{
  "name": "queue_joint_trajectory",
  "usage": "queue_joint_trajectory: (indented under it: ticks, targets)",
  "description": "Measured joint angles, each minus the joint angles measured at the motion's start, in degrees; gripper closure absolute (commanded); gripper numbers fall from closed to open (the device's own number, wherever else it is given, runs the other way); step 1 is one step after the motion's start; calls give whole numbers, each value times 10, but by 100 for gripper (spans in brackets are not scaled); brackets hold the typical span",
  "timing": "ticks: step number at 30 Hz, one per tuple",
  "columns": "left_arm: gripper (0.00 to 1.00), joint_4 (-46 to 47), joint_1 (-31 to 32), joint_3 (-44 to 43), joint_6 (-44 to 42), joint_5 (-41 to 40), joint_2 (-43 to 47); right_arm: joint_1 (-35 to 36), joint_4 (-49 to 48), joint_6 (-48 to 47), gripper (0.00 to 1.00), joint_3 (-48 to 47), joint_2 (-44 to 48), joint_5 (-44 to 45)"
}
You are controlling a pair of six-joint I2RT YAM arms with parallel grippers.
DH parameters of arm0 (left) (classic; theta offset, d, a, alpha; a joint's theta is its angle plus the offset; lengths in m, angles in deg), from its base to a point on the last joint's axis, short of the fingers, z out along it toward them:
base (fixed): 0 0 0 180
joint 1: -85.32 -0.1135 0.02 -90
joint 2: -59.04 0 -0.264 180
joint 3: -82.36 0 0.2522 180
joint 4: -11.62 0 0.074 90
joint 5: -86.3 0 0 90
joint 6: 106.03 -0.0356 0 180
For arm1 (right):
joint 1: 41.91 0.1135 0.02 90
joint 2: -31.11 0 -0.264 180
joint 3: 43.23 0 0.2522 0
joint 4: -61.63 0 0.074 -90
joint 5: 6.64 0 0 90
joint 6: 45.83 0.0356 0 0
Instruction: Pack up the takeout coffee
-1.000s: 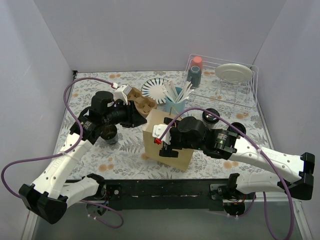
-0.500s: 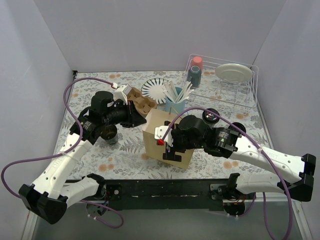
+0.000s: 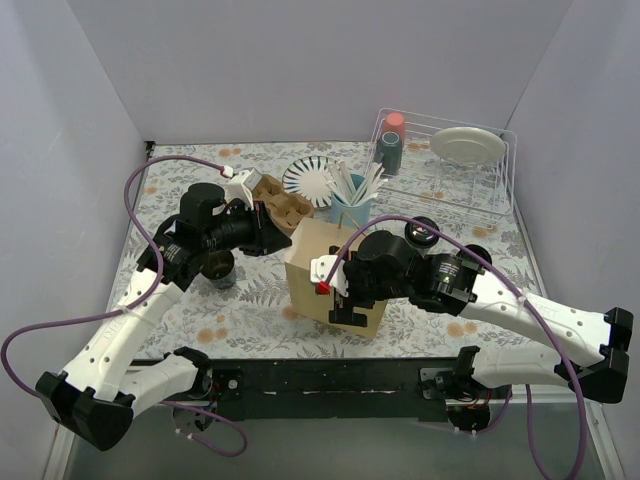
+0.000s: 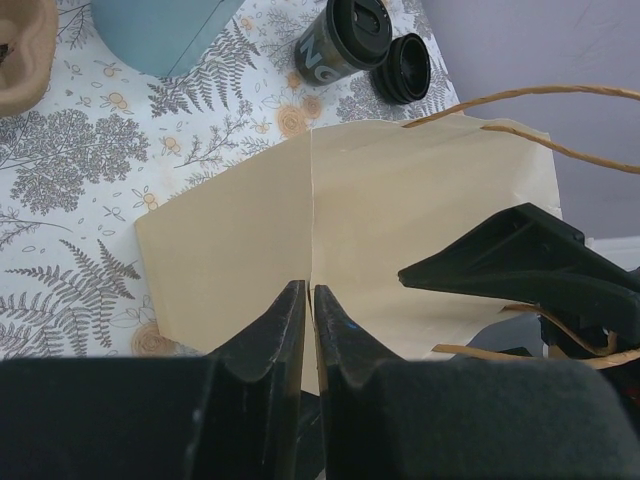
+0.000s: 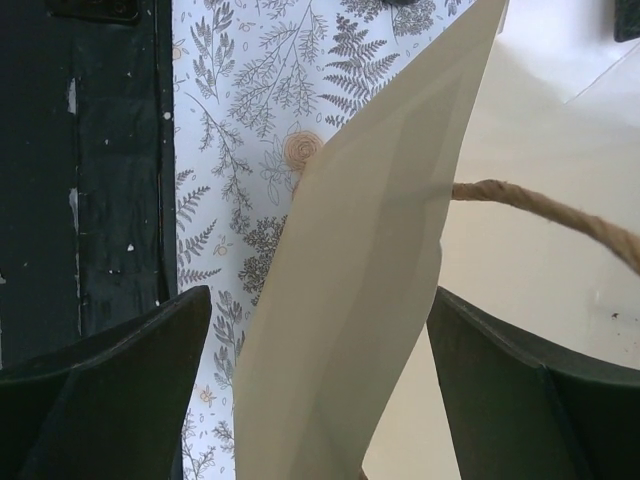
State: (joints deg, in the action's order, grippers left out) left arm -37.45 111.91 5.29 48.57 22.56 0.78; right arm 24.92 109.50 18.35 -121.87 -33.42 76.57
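My left tool is pinched shut on the creased side wall of the paper bag, I judge to keep it upright. My right tool stands wide open astride the opposite wall, gripping nothing, probably to spread the mouth. The bag stands on the desk between them, tan with twine handles. Black-lidded coffee cups sit just right of the bag, and the cardboard cup carrier is behind it.

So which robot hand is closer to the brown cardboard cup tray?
Left. The left hand pinches the paper bag at its rim, just beside the cup tray. The right hand is open around the bag's near wall, with the bag between it and the tray.
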Motion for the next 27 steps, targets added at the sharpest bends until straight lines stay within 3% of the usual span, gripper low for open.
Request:
queue_joint_trajectory:
  ticks: [9, 18, 24, 27]
  targets:
    - [92, -2, 0, 0, 2, -3, 0, 0, 61, -7, 10, -40, -5, -10]
    - [92, -3, 0, 0, 3, -6, 0, 0, 102, -5, 22, -58, -25, -19]
    - [92, -2, 0, 0, 3, -10, 0, 0, 111, -10, 23, -59, -25, -36]
    - [92, -2, 0, 0, 3, -11, 0, 0, 114, -13, 18, -62, -24, -41]
